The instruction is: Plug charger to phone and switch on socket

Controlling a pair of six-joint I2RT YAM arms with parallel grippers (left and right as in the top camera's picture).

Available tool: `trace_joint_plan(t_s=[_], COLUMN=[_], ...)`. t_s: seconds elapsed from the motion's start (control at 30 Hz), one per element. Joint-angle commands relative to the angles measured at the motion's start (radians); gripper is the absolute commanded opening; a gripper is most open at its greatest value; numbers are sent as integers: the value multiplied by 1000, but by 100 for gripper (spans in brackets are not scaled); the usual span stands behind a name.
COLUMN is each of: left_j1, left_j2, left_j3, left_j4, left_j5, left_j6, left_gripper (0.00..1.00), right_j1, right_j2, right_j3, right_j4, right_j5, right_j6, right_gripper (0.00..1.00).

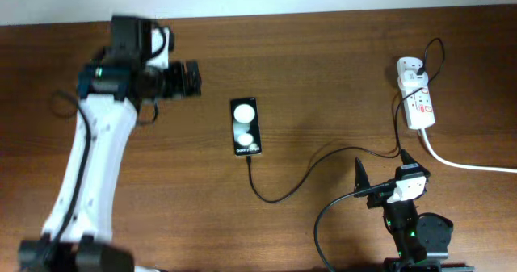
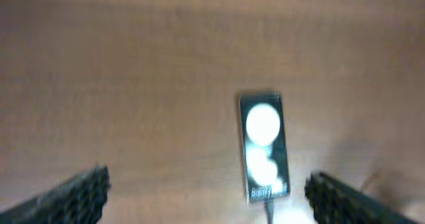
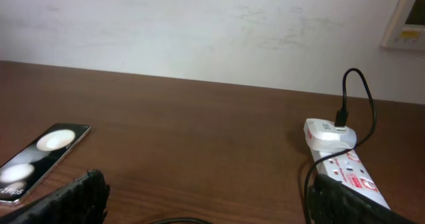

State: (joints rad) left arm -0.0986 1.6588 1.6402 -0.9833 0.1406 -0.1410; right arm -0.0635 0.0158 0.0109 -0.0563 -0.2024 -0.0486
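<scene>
While the left gripper (image 1: 194,77) and right gripper (image 1: 383,167) gape wide and empty, the phone (image 1: 245,127) lies mid-table, its cable (image 1: 299,179) running to the power strip (image 1: 418,102). Reaching for the strip could snag that cable and unplug the phone.

On worktop (image 1: 323,78): phone (image 1: 245,127) flat near centre, long axis 12-to-6. At phone's 2-to-3 o'clock, well apart, near worktop's right edge: socket (image 1: 419,102), also lying 12-to-6. On socket's 12 o'clock end: plug adapter (image 1: 409,65). From phone's 6 o'clock end: charger cable (image 1: 300,182) sags toward 5 o'clock, then runs toward 3 o'clock to socket. From socket's 6 o'clock end: thick cord (image 1: 468,165) heads toward 4 o'clock.
</scene>
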Motion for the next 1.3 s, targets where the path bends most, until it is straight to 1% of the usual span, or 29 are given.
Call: trace_joint_plan(t_s=[0.0, 0.13, 0.17, 0.23, 0.3, 0.37, 0.4, 0.53, 0.67, 0.73, 0.77, 0.83, 0.9, 1.0, 1.27], left_j1=[3, 3, 3, 3, 3, 3, 3, 8, 56, 69, 77, 77, 77, 77, 77], left_j2=[-272, -551, -653, -816, -954, -1149, -1221, -1386, -1490, -1532, -1555, -1580, -1585, -1653, -1652], left_j3=[-323, -721, -849, -1057, -1218, -1411, -1463, -1555, -1632, -1632, -1632, -1632, -1632, -1631, -1631], left_j4=[209, 515, 645, 850, 983, 1114, 1136, 1147, 1141, 1074, 1006, 911, 912, 926, 914], left_j5=[-8, -7, -7, -8, -8, -7, -7, -10, -9, -8, -7, -18, -14, -14, -14], left_j6=[93, 196, 196, 202, 233, 324, 361, 454, 454, 454, 454, 449, 448, 449, 449], left_gripper=[99, 99, 99, 99, 99, 99, 99, 99, 99, 99, 99, 99, 99, 99, 99], right_j1=[6, 6, 6, 6, 6, 6, 6, 6, 6, 6, 6, 6, 6, 6, 6], right_j2=[-9, -9, -9, -9, -9, -9, -9, -9, -9, -9, -9, -9, -9, -9, -9], right_j3=[-5, -5, -5, -5, -5, -5, -5, -5, -5, -5, -5, -5, -5, -5, -5], right_j4=[-7, -7, -7, -7, -7, -7, -7, -7, -7, -7, -7, -7, -7, -7, -7], right_j5=[9, 9, 9, 9, 9, 9, 9, 9, 9, 9, 9, 9, 9, 9, 9], right_j6=[4, 4, 4, 3, 4, 4, 4, 4, 4, 4, 3, 3, 4, 3, 4], right_gripper=[99, 99, 99, 99, 98, 99, 99, 99, 99, 99, 99, 99, 99, 99, 99])
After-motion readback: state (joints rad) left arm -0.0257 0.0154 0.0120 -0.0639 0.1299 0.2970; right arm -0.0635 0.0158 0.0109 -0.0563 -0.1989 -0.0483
